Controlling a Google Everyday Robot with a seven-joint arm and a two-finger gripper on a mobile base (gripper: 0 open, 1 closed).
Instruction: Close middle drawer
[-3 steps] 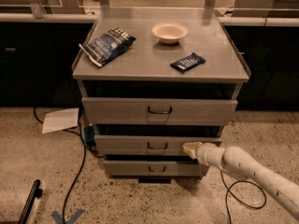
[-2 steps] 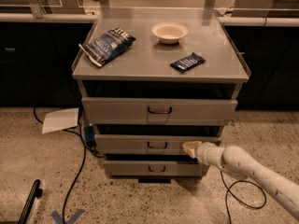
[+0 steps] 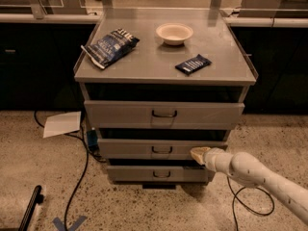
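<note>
Where gripper (image 3: 198, 154) touches: middle drawer (image 3: 144, 149) front, 3 o'clock end.
Gripper opening: cannot tell.
Writing on packet (image 3: 111, 45): unreadable.

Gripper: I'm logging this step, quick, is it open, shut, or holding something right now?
Gripper: open or shut cannot be told; its tip is at the middle drawer front, right of the handle.

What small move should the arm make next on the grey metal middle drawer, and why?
Probably a short move back, away from the drawer. The gripper is at the right end of the grey metal middle drawer, right of its small dark loop handle. That drawer's front no longer moves, so it seems shut.
</note>
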